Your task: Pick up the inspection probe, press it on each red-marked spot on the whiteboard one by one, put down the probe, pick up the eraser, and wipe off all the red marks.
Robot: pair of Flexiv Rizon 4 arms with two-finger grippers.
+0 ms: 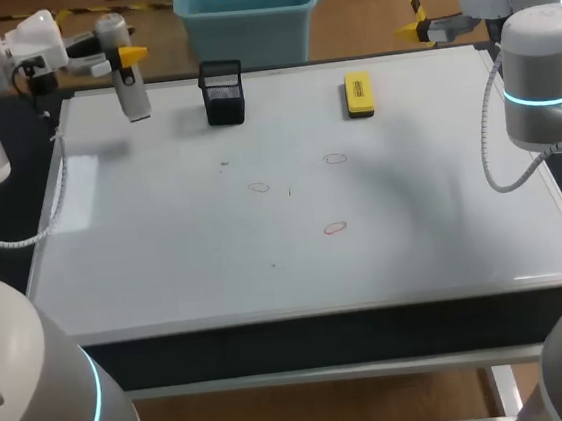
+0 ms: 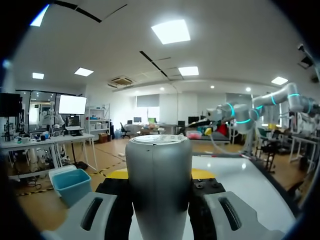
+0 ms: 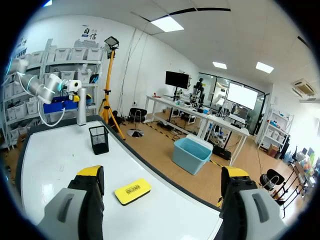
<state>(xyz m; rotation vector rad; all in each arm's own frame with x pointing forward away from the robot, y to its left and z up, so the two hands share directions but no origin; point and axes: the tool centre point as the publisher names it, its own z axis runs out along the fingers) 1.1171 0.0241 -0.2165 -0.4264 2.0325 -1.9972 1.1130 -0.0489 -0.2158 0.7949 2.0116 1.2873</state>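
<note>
One whiteboard (image 1: 445, 243). Two grippers: left gripper (image 1: 124, 58) over the board's 10 o'clock corner, pinching the single inspection probe (image 1: 132, 93); right gripper (image 3: 162, 182) off the 2 o'clock corner, fingers spread. One black mesh holder (image 1: 222, 93) at 11, one yellow eraser (image 1: 358, 94) at 1. Three red marks (image 1: 335, 228) near centre.
</note>
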